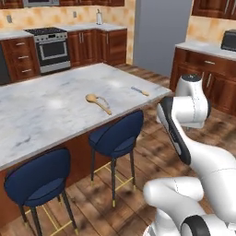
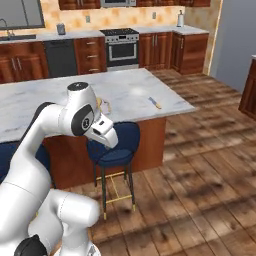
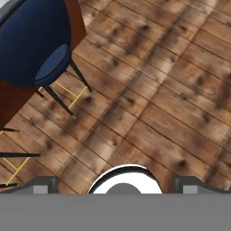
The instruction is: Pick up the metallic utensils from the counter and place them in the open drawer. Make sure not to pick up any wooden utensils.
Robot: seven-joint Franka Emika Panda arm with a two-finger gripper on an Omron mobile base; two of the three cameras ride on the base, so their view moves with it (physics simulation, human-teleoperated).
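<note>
My fingers (image 3: 43,185) stand spread wide with nothing between them, pointing down at the wood plank floor (image 3: 158,99) beside a blue bar stool (image 3: 36,45) at the upper left of the hand view. On the marble counter (image 1: 46,106), the knife with a grey blade and tan handle (image 1: 140,91) lies near the right edge, centre-right of the left base view. The long wooden spoon (image 1: 97,102) lies left of it, well apart.

The white arm is folded up over its base, its empty pincer (image 3: 115,184) spread wide, pointing downward.
</note>
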